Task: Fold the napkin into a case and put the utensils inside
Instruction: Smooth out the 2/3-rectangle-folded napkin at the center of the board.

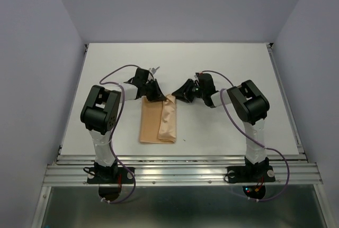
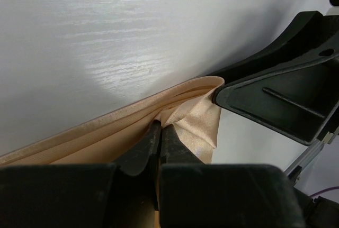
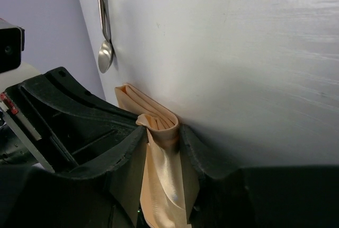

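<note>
**A:** Where's the cloth? The soft peach-orange cloth napkin [image 1: 158,125] lies folded into a narrow oblong on the flat white table [image 1: 222,64]. Its far end sits right under both tools, and the rest trails back toward the arm bases.

**B:** The left gripper [image 1: 155,94] is pinched tight. Its fingers [image 2: 140,154] meet on a thin layer at that end, with the stacked folds fanning out just ahead of the tips.

**A:** And the right gripper [image 1: 184,91] faces it, nearly touching. Its jaws stand apart, but a bunched fold sits in the gap and they're still closing, so I wouldn't call that a clamp on the napkin yet.

**B:** How should it handle?

**A:** Light and limp, I'd say, with a satiny sheen, so probably slippery. The layers could slide over each other and spill the fold. Best to grip near the folded edge, through every layer, not the top sheet alone.

**B:** And the cutlery?

**A:** A thin silver metal spoon [image 3: 105,56] lies beyond the right gripper's fingertips, off to their left and clear of the cloth. It's stiff and slick, and it lies flat, so take it across the slender handle. No other piece is clear enough to name.
</note>
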